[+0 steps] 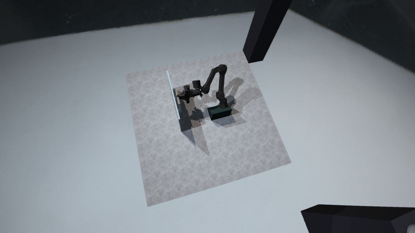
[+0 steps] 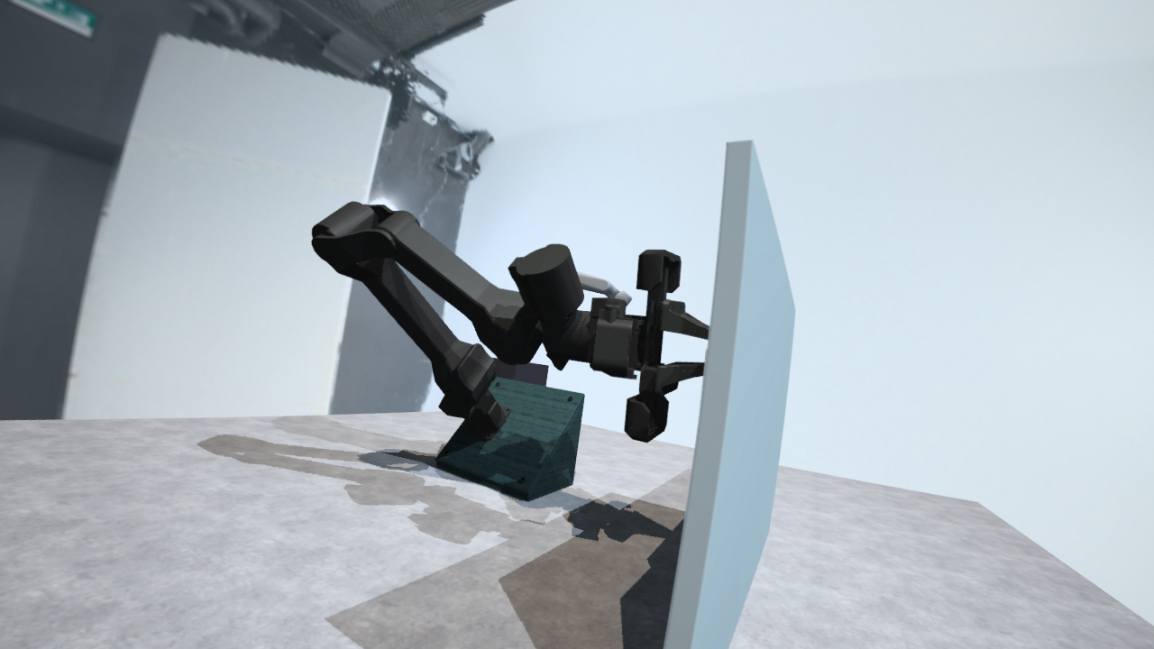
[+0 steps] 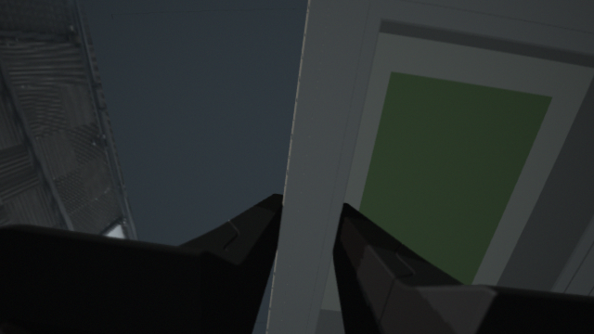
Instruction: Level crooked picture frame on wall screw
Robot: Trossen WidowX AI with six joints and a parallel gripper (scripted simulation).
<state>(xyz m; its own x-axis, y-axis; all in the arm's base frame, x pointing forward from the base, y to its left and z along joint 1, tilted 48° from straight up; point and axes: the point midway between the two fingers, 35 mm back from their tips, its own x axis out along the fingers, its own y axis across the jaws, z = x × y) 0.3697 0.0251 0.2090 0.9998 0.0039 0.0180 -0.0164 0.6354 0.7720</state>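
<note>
My gripper (image 1: 178, 96) (image 2: 707, 348) (image 3: 308, 209): clamped on one bar of the picture frame (image 1: 178, 99) (image 3: 325, 93). Green panel (image 3: 450, 172) beside my fingertips, inside the frame. Wall panel (image 1: 173, 93) (image 2: 754, 362) (image 3: 195, 116) just beyond my fingertips.

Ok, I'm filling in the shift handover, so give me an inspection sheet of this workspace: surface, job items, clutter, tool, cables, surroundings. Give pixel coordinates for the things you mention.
Surface: mottled grey square (image 1: 205, 166) (image 2: 201, 580), with shadows across it.
Job's things: picture frame (image 3: 310, 153) with a green picture (image 3: 445, 167), at the pale blue upright panel (image 1: 173, 95) (image 2: 762, 339); screw and notched strip not visible; whether it hangs level, cannot tell.
Clutter: nothing seen.
Tool: shut on one side bar of the frame, tool (image 1: 178, 96) (image 2: 707, 350) (image 3: 308, 209).
Cables: nothing seen.
Surroundings: dark upright block (image 1: 266, 26) behind a corner of the square, another dark block (image 1: 351, 218) at the lower right of the top view.
</note>
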